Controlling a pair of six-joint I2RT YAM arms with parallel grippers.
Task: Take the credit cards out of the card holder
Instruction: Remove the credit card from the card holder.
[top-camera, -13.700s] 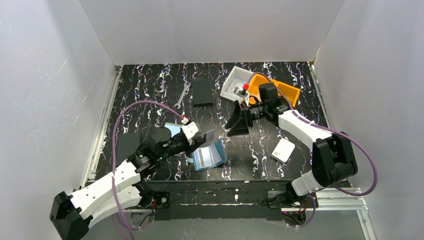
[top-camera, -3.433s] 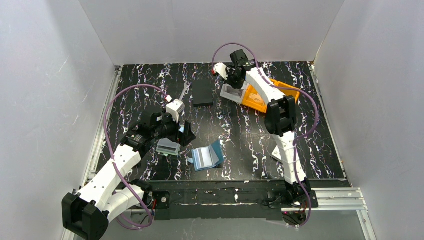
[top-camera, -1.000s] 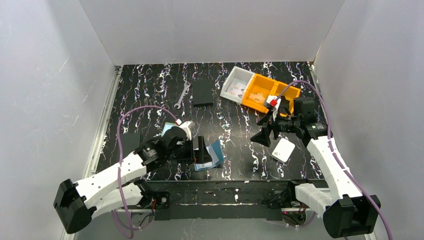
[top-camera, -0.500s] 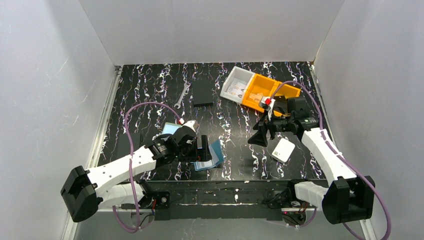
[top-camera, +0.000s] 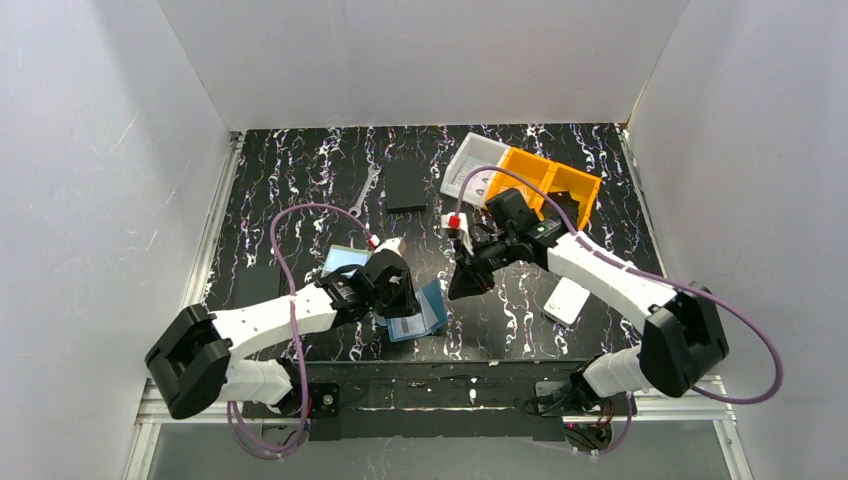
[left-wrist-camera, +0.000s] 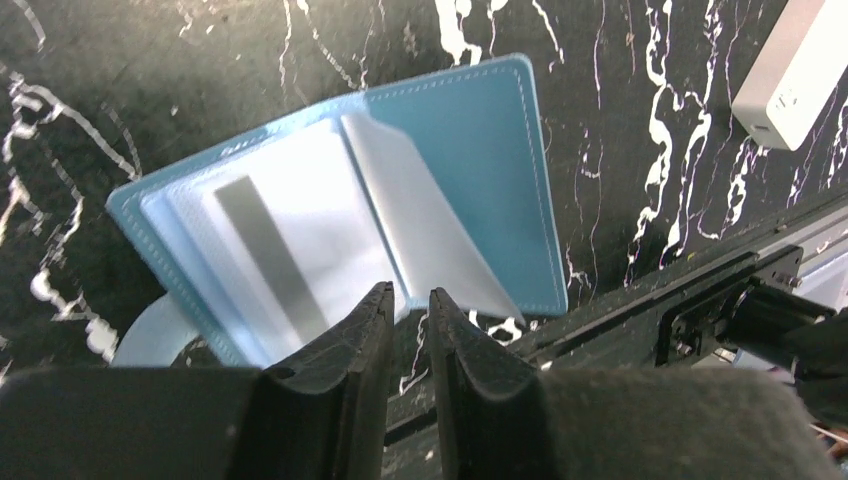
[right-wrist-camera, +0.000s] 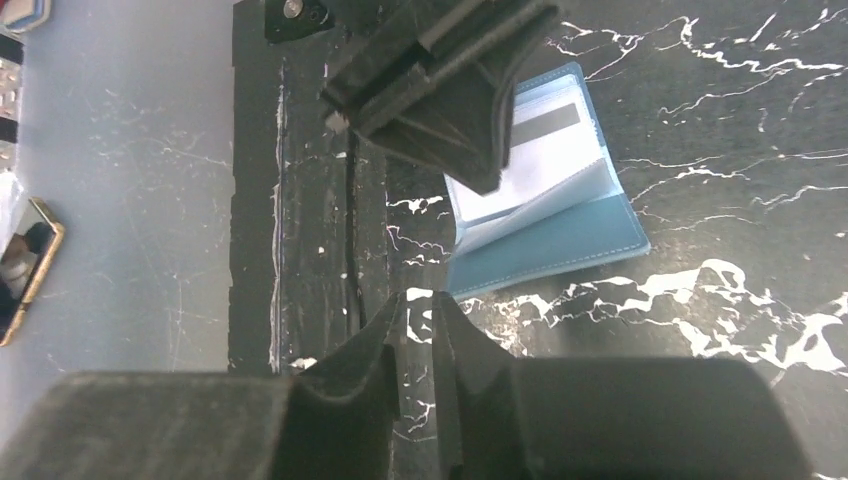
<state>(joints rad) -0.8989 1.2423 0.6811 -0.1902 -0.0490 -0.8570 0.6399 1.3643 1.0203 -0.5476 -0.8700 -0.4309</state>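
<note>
Left wrist view is showing the card holder (left-wrist-camera: 470, 170) lying open on the desk (left-wrist-camera: 640, 150), with one credit card (left-wrist-camera: 265, 250) sitting in its clear pocket. The left pincer (left-wrist-camera: 408, 300) and the right pincer (right-wrist-camera: 418, 310) are hovering nearly closed, empty. The next move is probably calling for spreading one and pinching that card's edge.

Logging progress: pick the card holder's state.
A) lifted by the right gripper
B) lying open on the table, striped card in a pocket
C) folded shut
B: the card holder lies open on the table, a credit card with a dark stripe showing in its clear pocket.
</note>
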